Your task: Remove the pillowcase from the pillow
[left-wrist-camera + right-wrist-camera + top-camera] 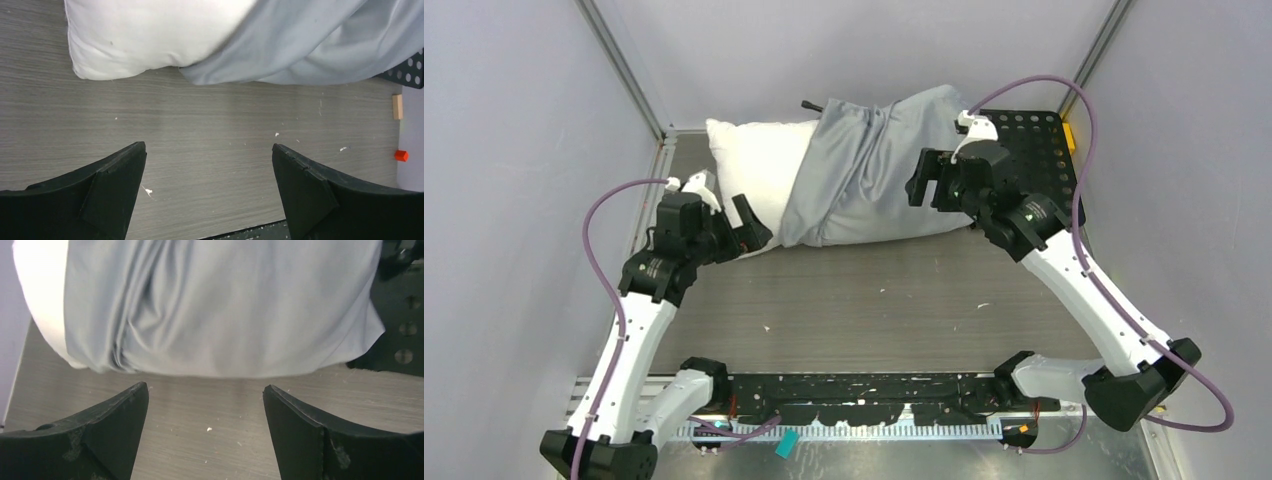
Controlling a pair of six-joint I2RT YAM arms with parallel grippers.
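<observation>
The white pillow lies across the back of the table, its left end bare. The blue-grey pillowcase covers its right two thirds, bunched in folds at the open edge. My left gripper is open just in front of the pillow's bare near corner. In the left wrist view the gripper has only tabletop between its jaws, with the pillow and pillowcase beyond. My right gripper is open at the pillowcase's right end. In the right wrist view the gripper holds nothing, the pillowcase just ahead.
A black perforated plate lies at the back right under the pillowcase's end. A small wooden block and a red piece sit at the table's right edge. Grey walls close in the left, back and right. A black rail runs along the front.
</observation>
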